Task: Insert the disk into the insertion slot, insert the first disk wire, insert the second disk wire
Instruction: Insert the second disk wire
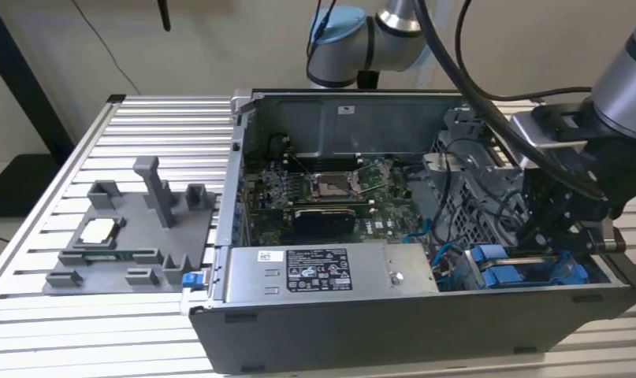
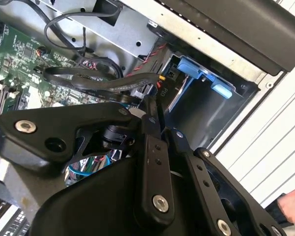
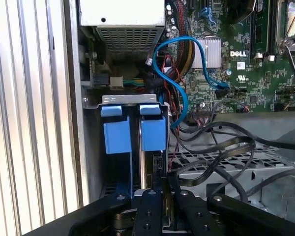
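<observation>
Sitting on your slatted bench [image 1: 139,126], the open computer case [image 1: 329,339] has the grey power supply [image 1: 329,272] along its near wall and the motherboard [image 1: 318,193] behind. Your claw [image 1: 554,236] hangs just above the drive bay [image 1: 528,272] at the exterior view's right. The disk [image 3: 137,132] in its blue carrier stands on edge in the slot directly below, long axis running down into the bay. Claw fingers [image 3: 150,206] look nearly closed, pinching the disk's thin top edge. Loose black cables [image 3: 221,152] and a blue wire [image 3: 179,59] crowd beside
</observation>
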`<state>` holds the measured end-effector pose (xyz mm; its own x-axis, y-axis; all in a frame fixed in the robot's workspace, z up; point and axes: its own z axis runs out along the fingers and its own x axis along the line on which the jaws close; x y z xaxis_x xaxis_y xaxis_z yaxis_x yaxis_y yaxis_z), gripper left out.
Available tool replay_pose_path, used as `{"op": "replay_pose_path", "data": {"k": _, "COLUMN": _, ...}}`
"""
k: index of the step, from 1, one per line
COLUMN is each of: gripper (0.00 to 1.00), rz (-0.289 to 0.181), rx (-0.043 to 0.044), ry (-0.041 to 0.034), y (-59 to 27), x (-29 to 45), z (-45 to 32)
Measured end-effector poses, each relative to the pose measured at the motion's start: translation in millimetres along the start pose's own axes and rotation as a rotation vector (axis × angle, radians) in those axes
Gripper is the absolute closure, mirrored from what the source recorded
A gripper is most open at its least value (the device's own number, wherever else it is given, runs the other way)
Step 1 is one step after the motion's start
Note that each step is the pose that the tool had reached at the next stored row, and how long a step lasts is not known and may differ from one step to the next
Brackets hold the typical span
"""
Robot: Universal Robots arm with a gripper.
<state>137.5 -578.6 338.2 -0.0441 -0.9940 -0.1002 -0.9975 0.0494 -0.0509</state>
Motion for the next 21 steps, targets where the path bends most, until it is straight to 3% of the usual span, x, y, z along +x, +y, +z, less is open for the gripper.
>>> {"op": "replay_pose_path", "data": {"k": 3, "gripper": 0.84, "rz": -0.001, "rx": 0.0039, "ry": 0.0013, "y": 0.7, "x": 0.4, "z": 4.3}}
{"op": "replay_pose_path", "data": {"k": 6, "gripper": 0.83, "rz": -0.002, "rx": 0.0058, "ry": -0.0022, "y": 0.7, "x": 0.5, "z": 7.7}}
{"op": "replay_pose_path", "data": {"k": 7, "gripper": 0.77, "rz": -0.002, "rx": 0.0058, "ry": -0.0015, "y": 0.7, "x": 0.6, "z": 7.3}}
{"op": "replay_pose_path", "data": {"k": 14, "gripper": 0.77, "rz": -0.001, "rx": 0.0043, "ry": -0.0006, "y": -0.6, "x": -2.3, "z": -21.5}}
{"op": "replay_pose_path", "data": {"k": 16, "gripper": 0.77, "rz": -0.002, "rx": 0.004, "ry": -0.0005, "y": -0.9, "x": -2.8, "z": -26.2}}
{"op": "replay_pose_path", "data": {"k": 18, "gripper": 0.77, "rz": -0.001, "rx": -0.0023, "ry": 0.0001, "y": -2.3, "x": -2.9, "z": -27.6}}
{"op": "replay_pose_path", "data": {"k": 21, "gripper": 0.77, "rz": 0.001, "rx": -0.0221, "ry": 0.0017, "y": -9.0, "x": -3.3, "z": -27.6}}
